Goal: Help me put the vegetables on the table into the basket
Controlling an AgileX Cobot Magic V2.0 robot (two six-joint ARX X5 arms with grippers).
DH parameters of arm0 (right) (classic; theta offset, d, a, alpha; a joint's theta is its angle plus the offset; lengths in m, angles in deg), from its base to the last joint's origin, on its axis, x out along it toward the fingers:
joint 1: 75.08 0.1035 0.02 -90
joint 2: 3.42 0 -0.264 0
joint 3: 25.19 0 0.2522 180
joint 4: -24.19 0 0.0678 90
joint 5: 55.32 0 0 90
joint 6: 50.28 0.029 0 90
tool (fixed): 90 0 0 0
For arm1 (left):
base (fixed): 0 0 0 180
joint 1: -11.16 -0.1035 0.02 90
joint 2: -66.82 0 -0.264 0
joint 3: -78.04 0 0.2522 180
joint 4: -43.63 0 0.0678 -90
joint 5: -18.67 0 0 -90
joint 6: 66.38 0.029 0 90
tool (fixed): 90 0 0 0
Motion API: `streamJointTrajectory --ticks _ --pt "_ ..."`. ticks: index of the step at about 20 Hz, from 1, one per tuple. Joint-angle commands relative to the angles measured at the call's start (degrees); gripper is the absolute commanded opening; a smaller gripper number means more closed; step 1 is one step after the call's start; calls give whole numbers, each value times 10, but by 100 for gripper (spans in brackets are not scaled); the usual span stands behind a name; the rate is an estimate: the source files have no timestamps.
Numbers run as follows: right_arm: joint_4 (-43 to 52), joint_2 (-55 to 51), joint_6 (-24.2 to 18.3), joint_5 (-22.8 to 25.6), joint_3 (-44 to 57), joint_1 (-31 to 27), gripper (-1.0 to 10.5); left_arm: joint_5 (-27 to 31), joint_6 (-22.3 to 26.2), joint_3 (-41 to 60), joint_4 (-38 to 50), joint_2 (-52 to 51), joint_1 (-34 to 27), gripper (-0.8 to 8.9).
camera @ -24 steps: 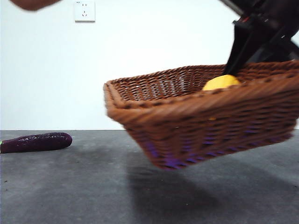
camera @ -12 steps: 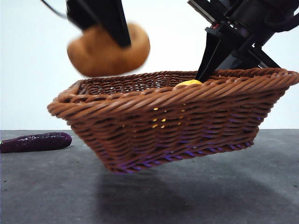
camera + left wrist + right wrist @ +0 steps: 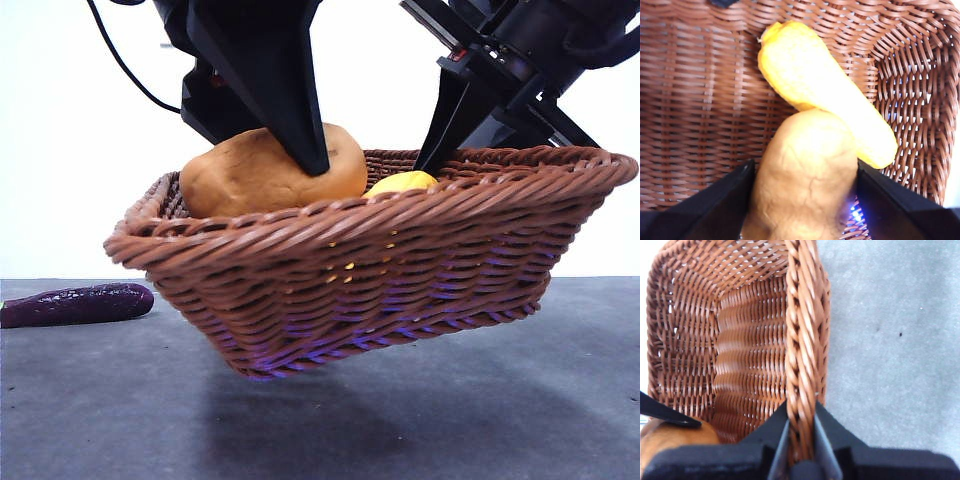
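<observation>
The brown wicker basket hangs tilted above the table. My right gripper is shut on its braided rim at the right rear. My left gripper is shut on the orange-brown potato and holds it low inside the basket, partly below the rim. In the left wrist view the potato sits between the jaws and touches the yellow corn cob, which lies on the basket floor. The purple eggplant lies on the table at the far left.
A black cable trails from the left arm in front of the white wall. The basket's shadow falls on the table beneath it. Bare grey table shows beside the basket in the right wrist view.
The basket has shifted left and now stays still. The left gripper has come in from above and lowered the potato down into the basket next to the corn.
</observation>
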Motion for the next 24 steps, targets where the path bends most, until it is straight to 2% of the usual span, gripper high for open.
streamJointTrajectory --ticks 1,6,11,14,18,21,24 --pt "16 0 10 -9 -4 1 -11 -4 -21 1 -7 5 2 479" --pt "14 0 5 -9 -4 1 -11 -1 -28 -23 -20 -6 -9 478" --pt "11 0 -3 -9 -4 0 -11 68 -13 -128 -47 -42 -58 477" --pt "12 -2 -13 -15 -4 0 -11 83 20 -203 -76 -55 -133 477" --pt "15 -14 -18 -48 -4 0 -11 83 68 -248 -71 -55 -277 476" --pt "16 -30 -18 -68 -4 0 -11 17 83 -248 -37 -28 -375 471" --pt "8 -36 -20 -79 -4 0 -11 -26 101 -248 -17 22 -422 471"
